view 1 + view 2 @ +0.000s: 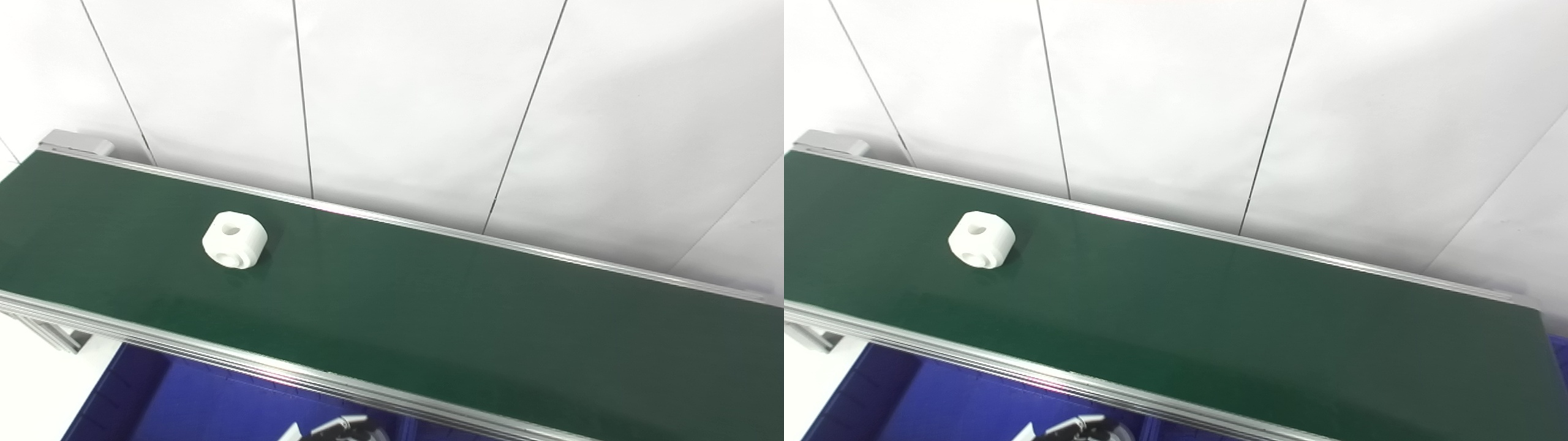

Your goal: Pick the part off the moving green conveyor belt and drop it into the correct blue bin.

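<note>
A white blocky part (234,239) with a hole on top and a round bore on its side lies on the green conveyor belt (429,306), toward the belt's left end. It also shows in the right eye view (981,239). Only a sliver of my left hand (340,428) shows at the bottom edge, over the blue bin (184,404) and well below and right of the part. Too little of it shows to tell whether it is open or shut. My right hand is out of view.
The belt runs diagonally from upper left to lower right between aluminium side rails (245,361). A white panelled wall (398,92) stands right behind it. The blue bin lies below the belt's near rail, with a divider (1145,429) near the bottom edge.
</note>
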### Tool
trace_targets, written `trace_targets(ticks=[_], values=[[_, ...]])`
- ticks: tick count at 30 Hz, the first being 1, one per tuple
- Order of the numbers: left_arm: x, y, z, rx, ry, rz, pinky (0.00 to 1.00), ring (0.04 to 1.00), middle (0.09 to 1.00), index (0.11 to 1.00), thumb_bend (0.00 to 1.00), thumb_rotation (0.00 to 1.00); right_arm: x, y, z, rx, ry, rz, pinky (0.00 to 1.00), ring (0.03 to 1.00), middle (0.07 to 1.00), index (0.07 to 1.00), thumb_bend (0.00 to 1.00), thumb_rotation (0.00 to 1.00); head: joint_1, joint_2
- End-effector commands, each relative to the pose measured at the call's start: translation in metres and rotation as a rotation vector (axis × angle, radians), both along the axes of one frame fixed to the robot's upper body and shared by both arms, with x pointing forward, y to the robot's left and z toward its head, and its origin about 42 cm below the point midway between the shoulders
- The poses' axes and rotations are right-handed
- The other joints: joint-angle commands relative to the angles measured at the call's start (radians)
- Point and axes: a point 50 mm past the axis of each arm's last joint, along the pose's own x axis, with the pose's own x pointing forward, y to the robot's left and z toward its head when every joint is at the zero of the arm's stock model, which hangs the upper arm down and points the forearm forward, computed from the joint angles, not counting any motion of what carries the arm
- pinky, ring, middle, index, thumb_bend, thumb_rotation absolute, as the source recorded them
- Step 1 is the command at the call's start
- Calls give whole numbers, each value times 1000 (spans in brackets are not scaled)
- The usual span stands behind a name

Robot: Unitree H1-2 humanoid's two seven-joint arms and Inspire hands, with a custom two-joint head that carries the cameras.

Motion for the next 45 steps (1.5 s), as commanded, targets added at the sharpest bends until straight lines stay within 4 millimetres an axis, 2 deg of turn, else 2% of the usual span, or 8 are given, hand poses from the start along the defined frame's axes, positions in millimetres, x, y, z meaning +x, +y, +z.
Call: trace_targets(ticks=[1,7,9,11,19,26,35,45], values=[[7,0,26,-108,-69,4,635,740,801,789,884,354,4,3,10,33,-81,2,794,864,877,865,625,401,2,-2],[30,10,68,-166,-220,12,621,741,793,770,890,332,5,4,10,39,-78,-2,761,848,865,858,622,390,0,-1],[38,14,81,-143,-287,12,618,731,788,781,900,408,5,4,10,39,-77,0,750,841,865,861,622,388,0,0],[50,18,97,-132,-366,17,610,722,783,777,893,398,5,4,9,40,-78,-3,748,841,869,860,620,392,3,1],[96,37,134,-52,-566,33,632,757,822,812,864,375,9,5,9,43,-91,-3,724,823,846,847,609,352,-1,11],[138,50,161,64,-655,21,693,811,872,861,796,381,9,4,13,41,-107,-1,772,848,856,844,608,372,-25,75],[194,58,175,199,-659,31,757,864,895,872,753,342,11,-1,16,53,-124,-4,803,857,860,846,610,398,17,128],[244,78,175,455,-615,57,843,877,899,871,796,334,13,-4,19,53,-136,1,773,845,861,860,638,424,31,145]])
